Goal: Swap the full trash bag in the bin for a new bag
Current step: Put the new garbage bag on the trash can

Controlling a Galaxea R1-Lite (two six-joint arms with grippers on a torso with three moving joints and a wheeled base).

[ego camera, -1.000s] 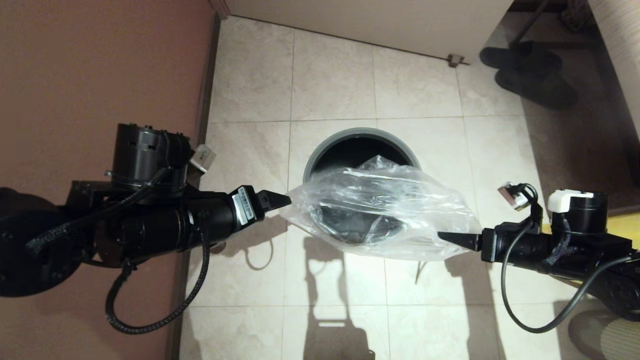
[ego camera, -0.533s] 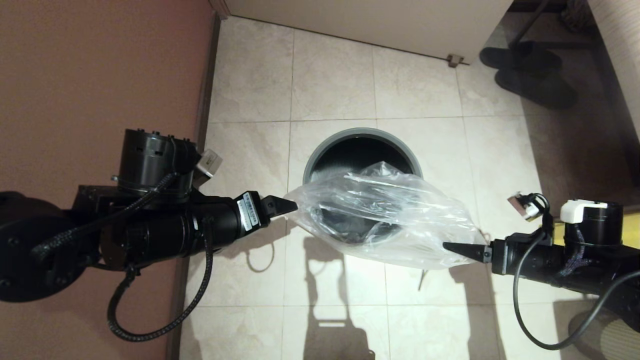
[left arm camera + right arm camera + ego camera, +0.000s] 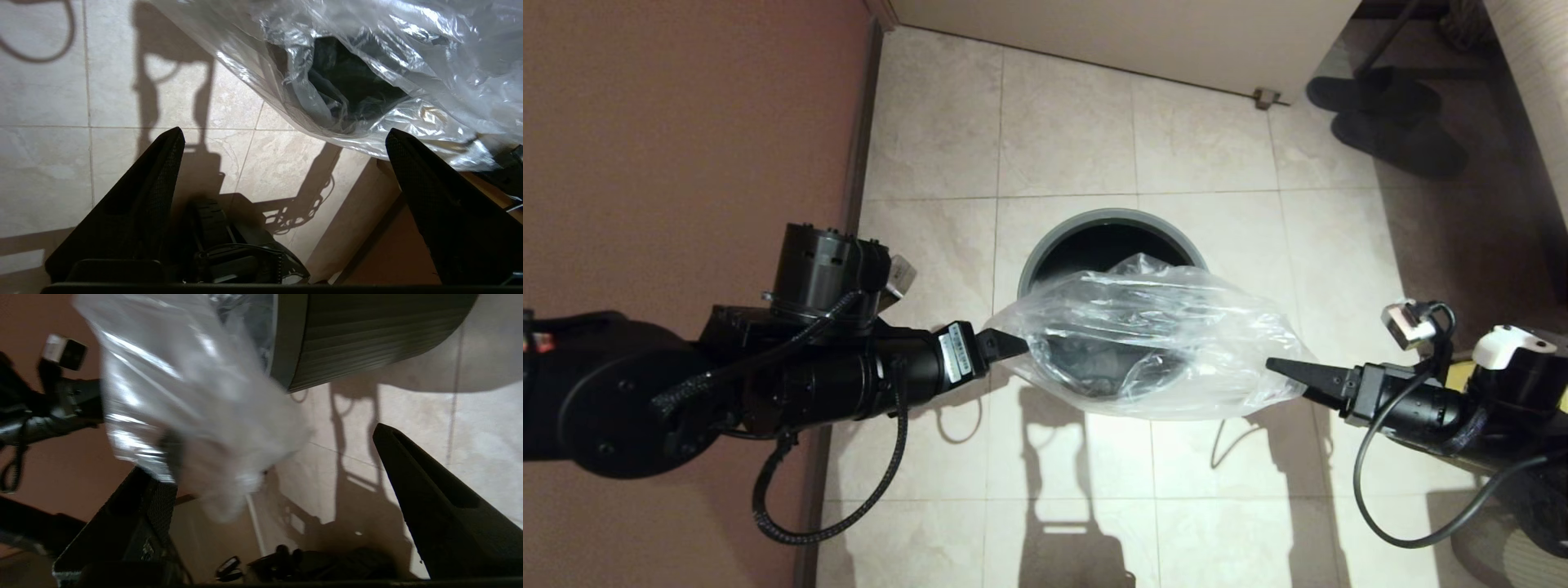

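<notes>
Bag (image 3: 1147,343): clear, draped over bin (image 3: 1111,224) | left gripper (image 3: 1013,346): spread, at bag's left edge | right gripper (image 3: 1278,369): spread, at bag's right edge

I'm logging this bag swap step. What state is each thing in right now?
bin: upright on the floor tiles, far part of its mouth uncovered.
new bag: puffed and crinkled, lying across the near part of the bin's mouth, not fitted over the rim.
left gripper: jaws open, at the bag's left edge.
right gripper: jaws open, at the bag's right edge.
</notes>
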